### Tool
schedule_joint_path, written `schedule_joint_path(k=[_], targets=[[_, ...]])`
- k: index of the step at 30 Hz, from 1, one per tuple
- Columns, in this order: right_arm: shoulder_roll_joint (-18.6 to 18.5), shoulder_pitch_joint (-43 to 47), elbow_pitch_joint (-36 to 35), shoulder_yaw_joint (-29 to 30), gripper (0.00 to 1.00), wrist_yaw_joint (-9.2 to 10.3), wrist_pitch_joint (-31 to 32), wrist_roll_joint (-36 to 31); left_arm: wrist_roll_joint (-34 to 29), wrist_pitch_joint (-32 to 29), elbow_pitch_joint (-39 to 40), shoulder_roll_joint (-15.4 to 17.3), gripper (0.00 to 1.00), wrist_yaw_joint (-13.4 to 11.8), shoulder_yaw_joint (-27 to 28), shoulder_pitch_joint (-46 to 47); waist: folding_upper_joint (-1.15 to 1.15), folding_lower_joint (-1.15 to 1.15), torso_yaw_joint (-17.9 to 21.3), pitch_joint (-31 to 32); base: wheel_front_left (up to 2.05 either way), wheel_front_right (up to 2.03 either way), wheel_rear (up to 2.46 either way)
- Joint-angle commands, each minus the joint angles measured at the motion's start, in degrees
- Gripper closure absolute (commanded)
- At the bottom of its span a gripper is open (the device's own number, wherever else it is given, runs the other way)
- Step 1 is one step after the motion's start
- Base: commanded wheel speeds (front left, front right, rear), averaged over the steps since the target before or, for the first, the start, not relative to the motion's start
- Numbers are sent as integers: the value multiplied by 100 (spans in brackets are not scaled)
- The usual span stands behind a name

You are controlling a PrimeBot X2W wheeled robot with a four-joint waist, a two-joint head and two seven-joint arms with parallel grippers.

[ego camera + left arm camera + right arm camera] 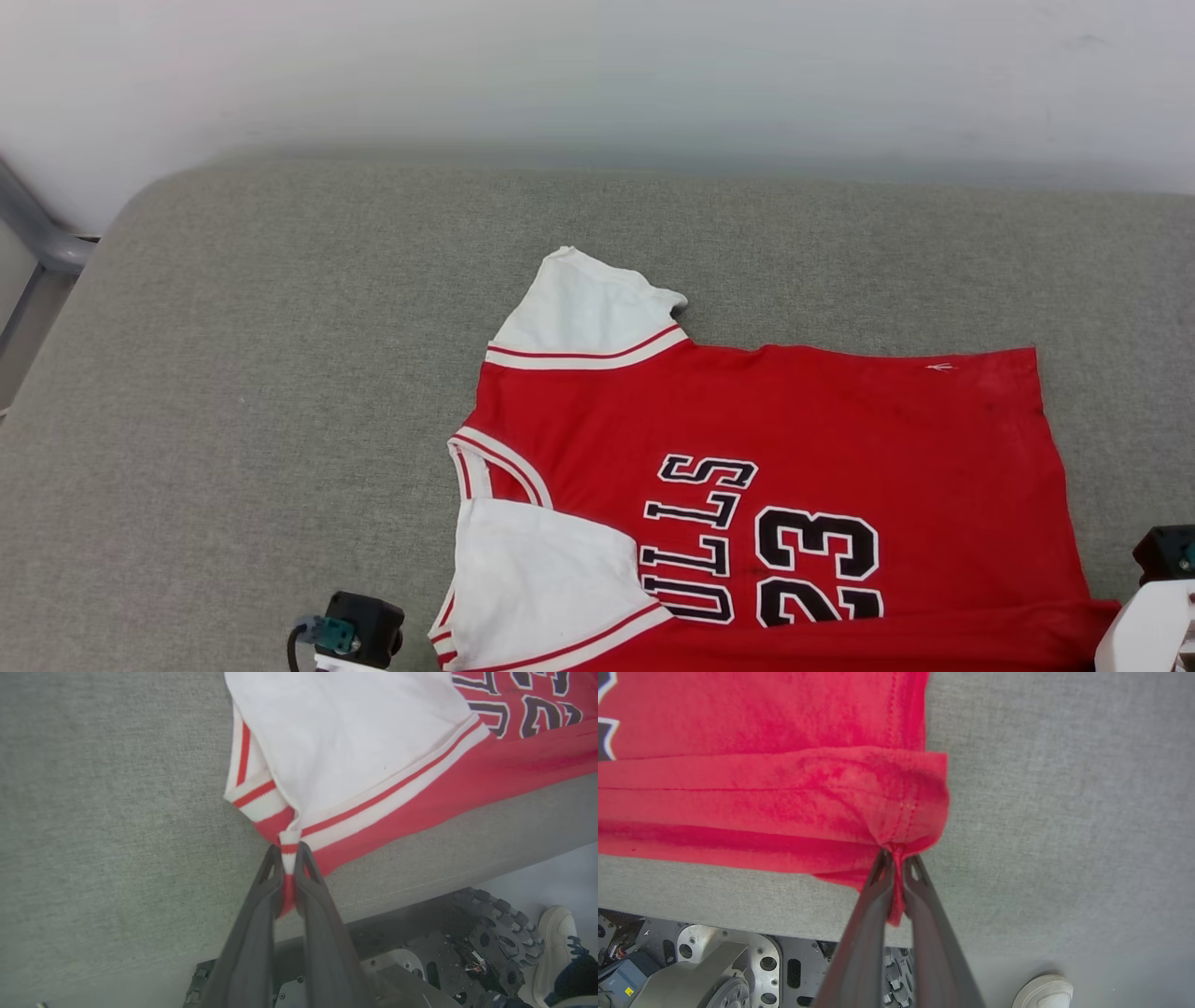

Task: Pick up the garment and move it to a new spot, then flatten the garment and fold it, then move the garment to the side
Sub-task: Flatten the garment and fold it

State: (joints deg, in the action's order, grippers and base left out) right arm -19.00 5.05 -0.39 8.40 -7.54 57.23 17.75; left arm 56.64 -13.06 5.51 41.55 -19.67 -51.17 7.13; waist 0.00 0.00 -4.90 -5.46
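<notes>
While the garment is lying face up on the grey cushion, with its collar toward the robot's left and its hem toward the right, both grippers are holding its near edge. The left gripper is clamping closed on the striped trim at the base of the near white sleeve. The right gripper is pinching the near hem corner, where the red cloth is bunching into a small pleat. This near edge is sitting close to the front border of the cushion.

I am judging that the lengthwise fold is the step in hand. To do it well, both arms should be rising together, at equal height, and carrying the edge toward the far sleeve. The cloth between them should be lightly stretched, so the crease is running straight. An unequal pull is risking a skewed fold, and the thin pinches are risking a slip.
</notes>
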Motion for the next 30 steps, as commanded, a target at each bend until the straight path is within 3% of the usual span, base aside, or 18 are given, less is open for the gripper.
schedule_joint_path(k=[1,2,3,4,10,15,23,30], targets=[[12,76,36,-2,100,11,-34,-41,6,10,-61,-20,100,36,-13,31,0,0,5,2,0,0,0],[26,57,65,-8,100,11,-57,-56,-3,3,-115,-31,100,54,-29,43,0,0,10,5,0,0,0],[24,20,76,-26,99,11,-119,-81,-25,5,-158,-40,78,82,-48,57,0,0,13,10,0,0,0],[-1,-13,80,-74,0,11,-199,-82,-55,17,-204,-50,3,89,-66,75,0,0,15,18,0,0,0],[-84,-152,182,-172,0,10,-627,-64,-124,345,-370,-180,0,174,39,166,0,0,35,151,0,0,0],[-158,-350,74,-249,0,9,-1370,-121,-266,873,-484,-230,0,301,211,260,0,0,51,319,0,0,0],[-12,-645,-321,-284,0,10,-3153,-239,-630,2412,-502,-461,0,364,740,381,0,0,103,473,0,0,0],[301,-555,-520,-324,0,9,-4586,-455,-1177,2807,-402,-615,0,314,1117,255,0,0,121,318,0,0,0]])
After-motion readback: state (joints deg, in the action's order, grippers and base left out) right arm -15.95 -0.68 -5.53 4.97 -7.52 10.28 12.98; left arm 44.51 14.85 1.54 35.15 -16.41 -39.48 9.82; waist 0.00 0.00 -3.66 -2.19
